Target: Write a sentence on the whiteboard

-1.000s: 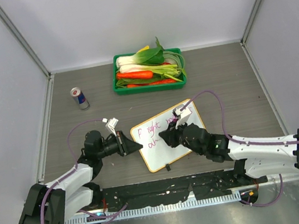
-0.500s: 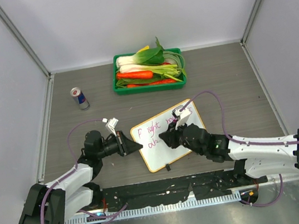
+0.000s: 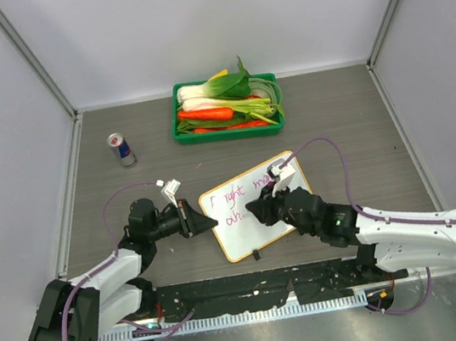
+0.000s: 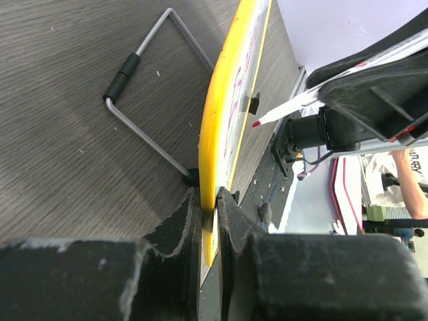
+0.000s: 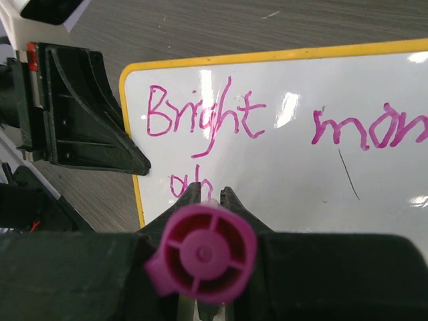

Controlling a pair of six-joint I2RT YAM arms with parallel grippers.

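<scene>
The whiteboard [image 3: 239, 236], yellow-rimmed, lies just ahead of both arms. My left gripper [image 3: 210, 223] is shut on its left edge, and the left wrist view shows the jaws pinching the yellow rim [image 4: 209, 200]. My right gripper [image 3: 255, 210] hovers over the board's middle, shut on a magenta marker [image 5: 200, 251] seen cap-end on. The marker's tip [image 4: 256, 124] points at the board face. The sentence reads "Bright" [image 5: 200, 114] and "mon" [image 5: 361, 130] on the upper line, with "ah" [image 5: 190, 182] below, right at my right fingertips.
A green tray [image 3: 227, 135] of vegetables stands at the back centre. A drink can [image 3: 122, 149] stands at the back left. A wire stand [image 4: 144, 127] juts out behind the board. Enclosure walls close in on both sides.
My right gripper has shifted slightly right along the lower line, uncovering more of the lower word and more of the upper line. The left gripper has not moved.
</scene>
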